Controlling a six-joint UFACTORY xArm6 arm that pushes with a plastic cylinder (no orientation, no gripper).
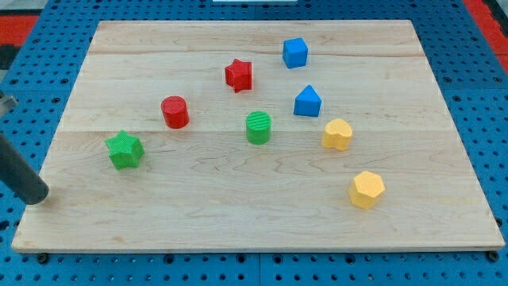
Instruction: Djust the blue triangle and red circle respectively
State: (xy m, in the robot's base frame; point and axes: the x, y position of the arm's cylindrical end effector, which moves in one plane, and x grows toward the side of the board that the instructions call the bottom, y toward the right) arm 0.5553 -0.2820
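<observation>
The blue triangle sits right of the board's middle. The red circle is a short cylinder left of the middle. My rod comes in from the view's left edge and my tip rests near the board's left edge, low in the view. It is well left of and below the green star, far from both the red circle and the blue triangle, touching no block.
A wooden board lies on a blue pegboard. A red star and a blue cube stand near the top. A green cylinder is central. A yellow heart and a yellow hexagon are at the right.
</observation>
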